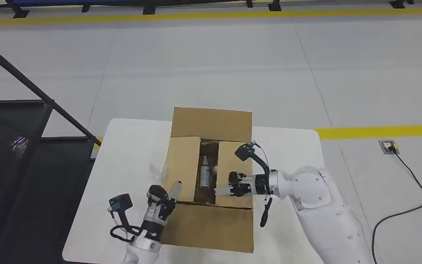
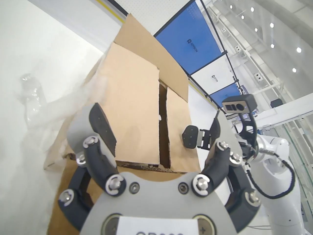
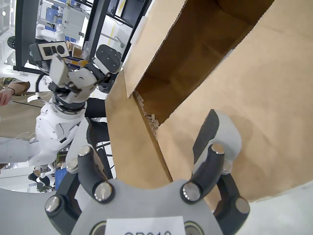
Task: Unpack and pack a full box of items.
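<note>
Top view: a brown cardboard box (image 1: pixel 212 123), its flaps partly open, sits in the middle of the white table (image 1: pixel 132 152). A pale bottle (image 1: pixel 206 173) lies inside, seen through the gap between the side flaps. The left gripper (image 1: pixel 173 190), spread and empty, hovers at the box's 8 o'clock. The right gripper (image 1: pixel 219 191), also spread, is at the gap's 5 o'clock, with nothing between its fingers (image 3: pixel 220 133).
</note>
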